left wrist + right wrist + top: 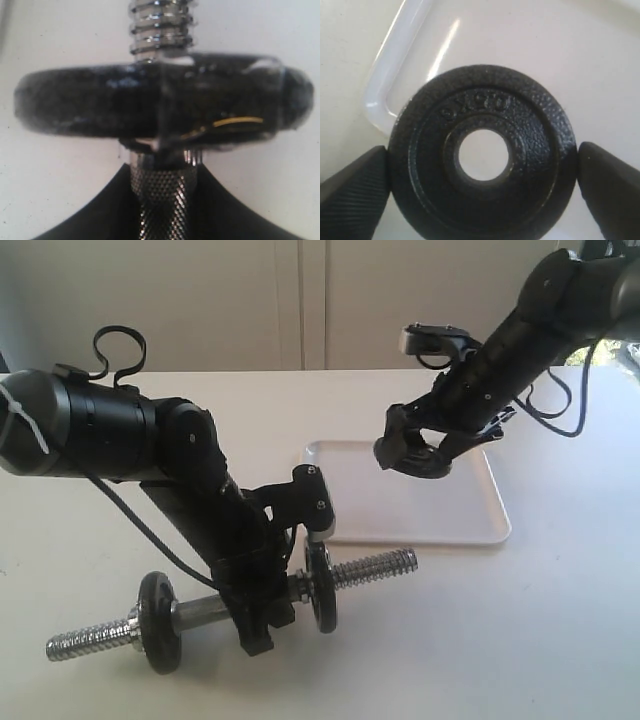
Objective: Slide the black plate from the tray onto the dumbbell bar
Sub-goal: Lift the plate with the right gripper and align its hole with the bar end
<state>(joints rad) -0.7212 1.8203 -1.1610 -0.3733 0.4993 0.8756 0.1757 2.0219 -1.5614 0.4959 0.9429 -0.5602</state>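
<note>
The black plate (535,135) sits flat between my right gripper's (482,165) fingers (355,190), which press on its two opposite edges. In the exterior view this gripper (410,452) holds the plate (428,466) over the left part of the white tray (470,520); it does not rest on it. My left gripper (258,625) is shut on the knurled middle of the dumbbell bar (370,567), which lies in front of the tray. Two other black discs (158,623) (322,590) are on the bar, one either side of that grip. The left wrist view shows the bar (162,195) and one disc (100,105) edge-on.
The bar's threaded ends stick out past both discs (85,640). The tray's rounded corner (385,100) lies close beside the held plate. The white table (540,640) stretches to the right and front of the bar. A pale wall stands behind the table.
</note>
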